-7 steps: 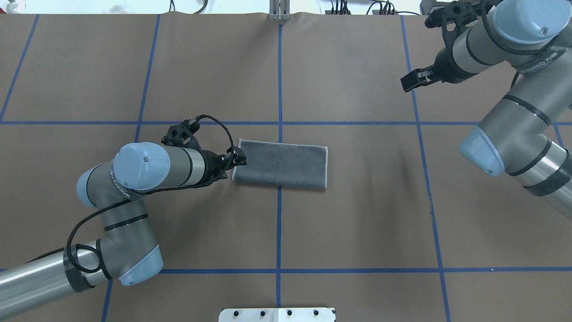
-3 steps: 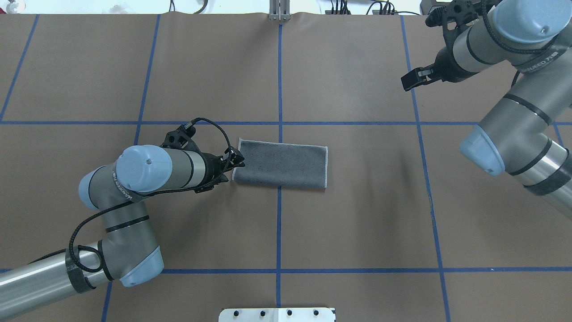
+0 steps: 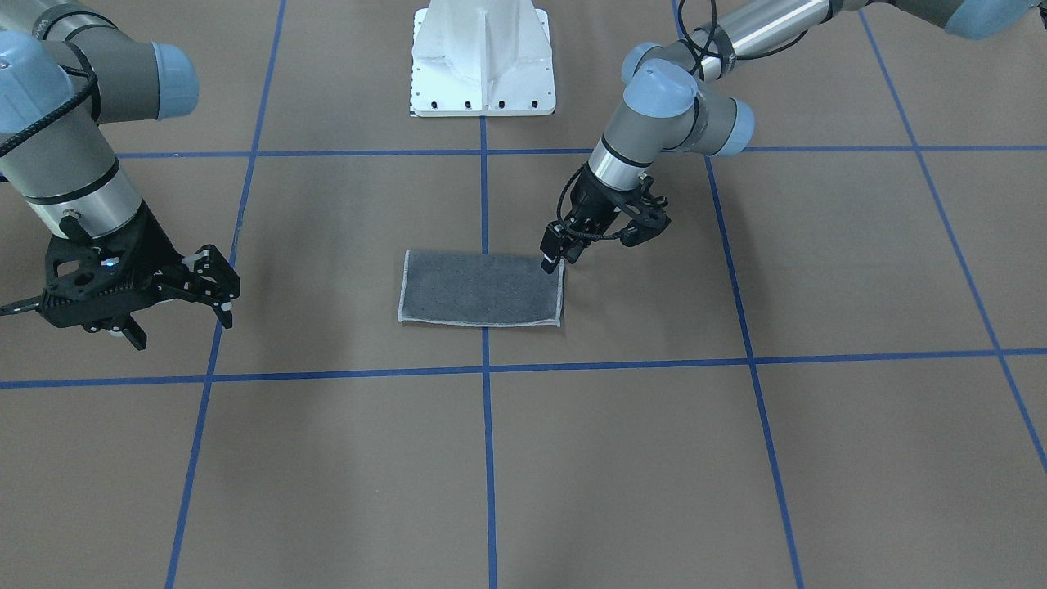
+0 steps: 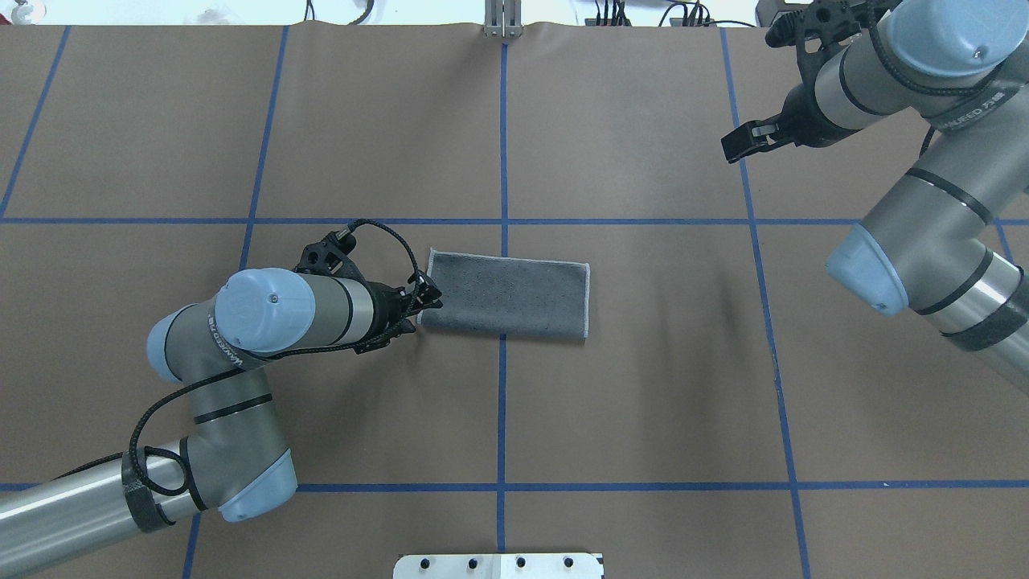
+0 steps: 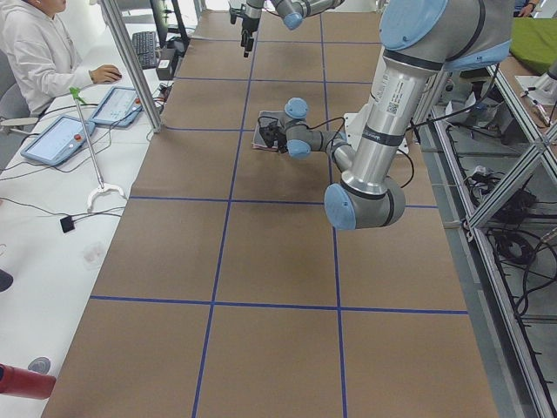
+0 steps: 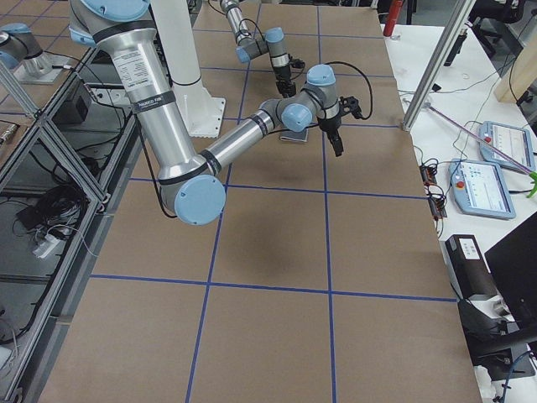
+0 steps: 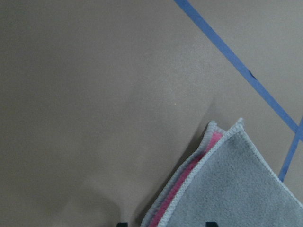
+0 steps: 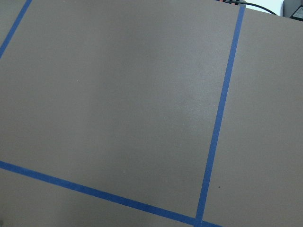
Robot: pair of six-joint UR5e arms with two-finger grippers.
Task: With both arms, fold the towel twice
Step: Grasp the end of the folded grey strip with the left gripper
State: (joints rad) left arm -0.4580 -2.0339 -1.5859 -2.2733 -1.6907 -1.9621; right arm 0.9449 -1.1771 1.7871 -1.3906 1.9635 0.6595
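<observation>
The towel [image 4: 506, 296] lies flat mid-table as a folded rectangle, grey face up with a light stitched border; it also shows in the front view [image 3: 481, 288]. In the left wrist view its corner [image 7: 236, 189] shows two layers with pink between them. My left gripper [image 4: 426, 299] is low at the towel's left short edge, near the corner closest to the robot, jaws apart and holding nothing; it also shows in the front view [image 3: 556, 260]. My right gripper [image 4: 733, 147] hangs open and empty far off at the back right, over bare table [image 3: 222, 286].
The brown table cover carries a grid of blue tape lines [image 4: 502, 402]. The white pedestal base [image 3: 483, 57] stands at the robot's edge. An operator [image 5: 39, 52] sits at a side bench with tablets beyond the table's far edge.
My left arm has shifted slightly toward the robot along the towel's left edge, toward its near corner. The towel and the right arm have hardly moved.
</observation>
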